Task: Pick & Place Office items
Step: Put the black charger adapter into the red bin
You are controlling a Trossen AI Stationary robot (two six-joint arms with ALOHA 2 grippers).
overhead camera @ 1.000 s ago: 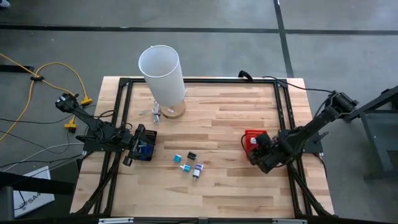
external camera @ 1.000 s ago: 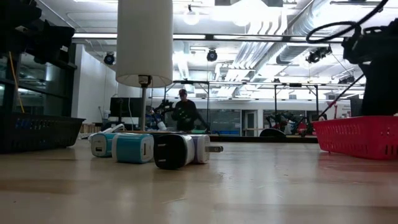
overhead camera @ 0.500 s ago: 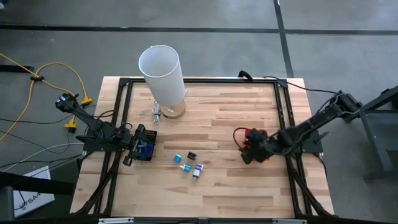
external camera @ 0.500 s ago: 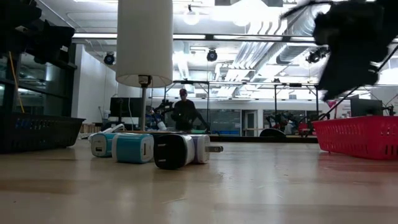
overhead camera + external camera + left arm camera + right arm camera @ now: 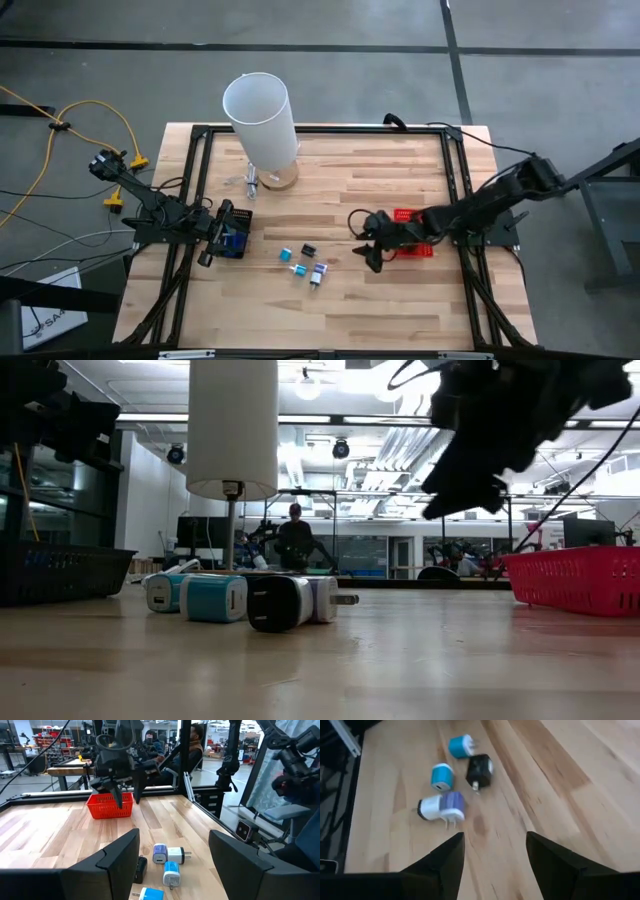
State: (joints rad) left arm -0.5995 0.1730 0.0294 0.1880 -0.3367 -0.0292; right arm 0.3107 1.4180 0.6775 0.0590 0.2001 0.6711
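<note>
The office items are small plug-shaped pieces lying in a cluster on the wooden table (image 5: 330,300): a blue one (image 5: 461,745), a black one (image 5: 480,770), a teal one, a white-and-purple one and a white-and-black one. They lie left of centre (image 5: 303,262). My right gripper (image 5: 362,240) hangs open above the table between the cluster and the red basket (image 5: 425,250), with nothing between its fingers (image 5: 440,865). At the table's left edge my left gripper (image 5: 228,236) waits open, pointing level at the cluster (image 5: 167,862).
A tall white cylinder (image 5: 262,115) stands on a thin stem at the far left of the table. A dark mesh basket (image 5: 60,572) sits at the left by my left gripper. A black frame (image 5: 455,180) borders the table. Bare wood lies along the near side.
My right gripper has swung from over the red basket toward the table's left edge, nearer the cluster of office items. It has rolled about its own line and tipped up to a shallower slant. The basket and the items lie where they were.
</note>
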